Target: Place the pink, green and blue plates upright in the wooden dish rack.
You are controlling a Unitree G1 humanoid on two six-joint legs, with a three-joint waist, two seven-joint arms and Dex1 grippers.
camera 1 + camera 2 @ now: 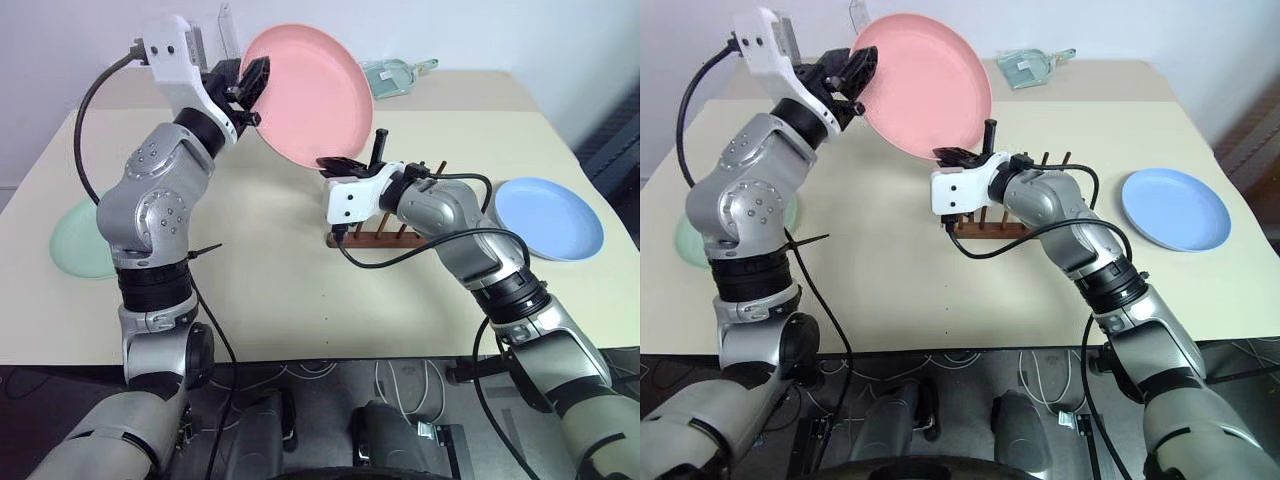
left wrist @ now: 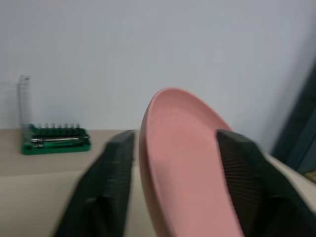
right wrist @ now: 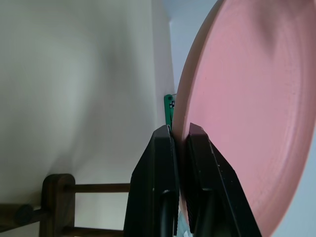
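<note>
The pink plate (image 1: 310, 95) hangs tilted in the air above the table, its hollow face turned toward me. My right gripper (image 1: 340, 162) is shut on its lower rim, and the right wrist view shows both fingers (image 3: 158, 173) pinching the edge. My left gripper (image 1: 260, 85) is at the plate's upper left rim and is open, its fingers (image 2: 108, 182) standing apart on either side of the rim. The wooden dish rack (image 1: 372, 238) sits on the table just behind my right hand, mostly hidden by it. The green plate (image 1: 80, 240) lies flat at the table's left edge. The blue plate (image 1: 550, 218) lies flat on the right.
A green screwdriver-bit case (image 2: 55, 138) stands at the back of the beige table (image 1: 280, 300). A clear plastic item (image 1: 395, 75) lies at the far edge behind the pink plate. Black cables hang off both arms.
</note>
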